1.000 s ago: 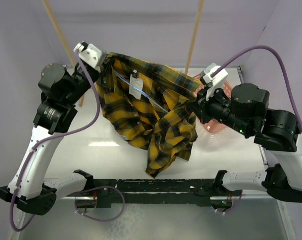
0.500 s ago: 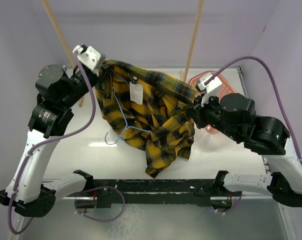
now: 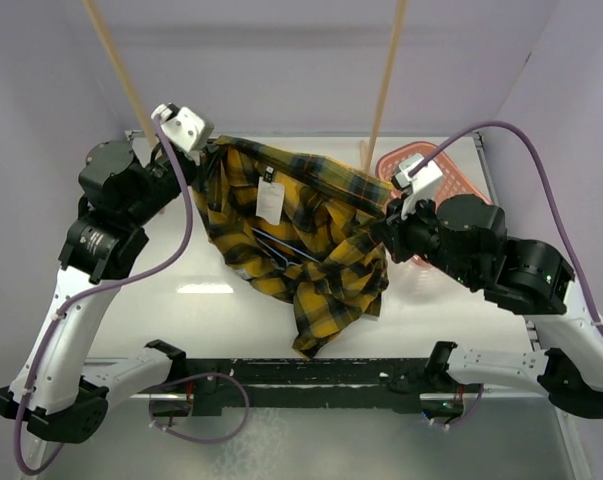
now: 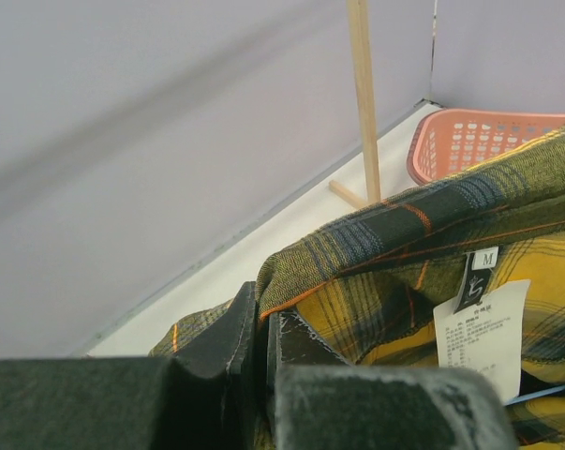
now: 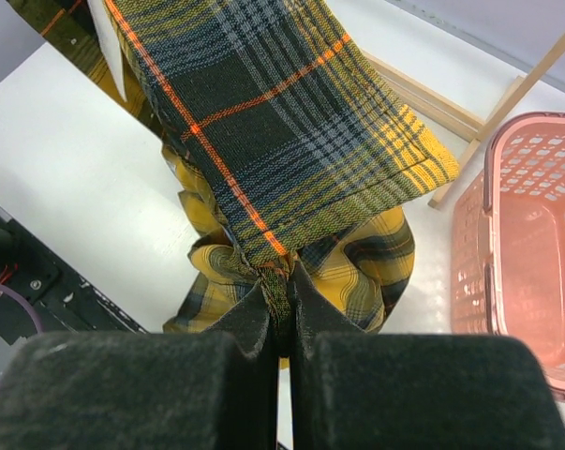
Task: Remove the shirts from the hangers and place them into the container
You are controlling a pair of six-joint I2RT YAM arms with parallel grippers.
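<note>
The yellow-and-black plaid shirt point(image 3: 311, 250) hangs stretched between my two grippers above the table, its white label point(image 3: 270, 201) facing up. My left gripper point(image 3: 209, 152) is shut on the collar edge point(image 4: 291, 281). My right gripper point(image 3: 384, 222) is shut on a bunched fold of the shirt point(image 5: 280, 272). Thin light-blue wire of the hanger point(image 3: 284, 247) shows against the cloth in the shirt's middle, and a short piece of it point(image 4: 544, 395) shows below the label. The salmon-pink basket point(image 3: 468, 178) stands at the back right, behind my right arm.
Two pale wooden rack poles point(image 3: 117, 72) point(image 3: 386, 70) rise at the back, with a foot slat point(image 5: 432, 103) on the table beside the basket point(image 5: 535, 272). The shirt's lower tail point(image 3: 316, 335) reaches the black rail at the near edge.
The hanger has slipped off the shirt's shoulders, swung down to the left, and now lies against the cloth's middle. The right arm has moved down; the shirt sags lower.
</note>
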